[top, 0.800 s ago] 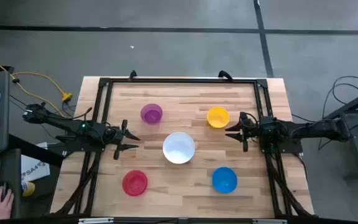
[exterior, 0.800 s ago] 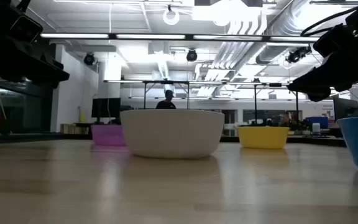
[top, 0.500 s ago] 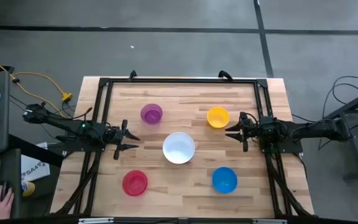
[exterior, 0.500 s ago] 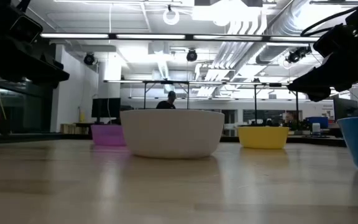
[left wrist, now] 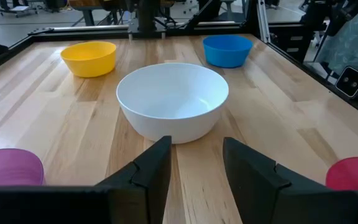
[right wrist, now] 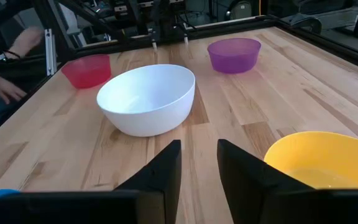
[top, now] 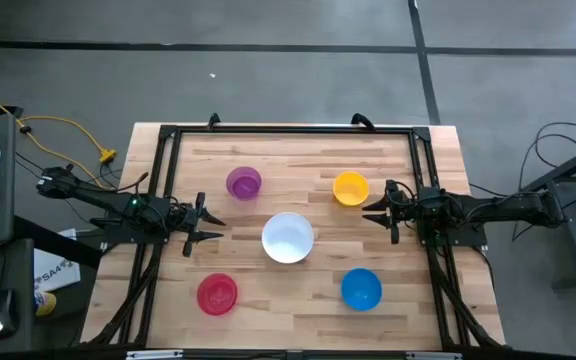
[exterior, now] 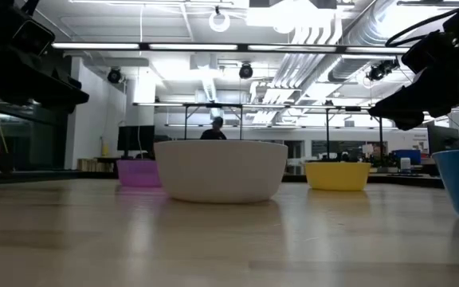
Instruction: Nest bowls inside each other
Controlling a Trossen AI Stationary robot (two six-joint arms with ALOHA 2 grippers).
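Bowls sit apart on the wooden table in the high view, none inside another. The white bowl is in the middle. The purple bowl and the yellow bowl are on the far side, and the red-pink bowl and the blue bowl are on the near side. The left gripper waits at the left edge and the right gripper waits at the right edge, just beside the yellow bowl. Both point at the white bowl and hold nothing.

From table height, the white bowl stands in front, with the purple bowl and yellow bowl behind it. Both arms hang above the table.

The left wrist view shows the left gripper's fingers a little way apart, with the white bowl close ahead.

The right wrist view shows the right gripper's fingers a little way apart too. The yellow bowl is just beside them. A person's hand shows past the table.
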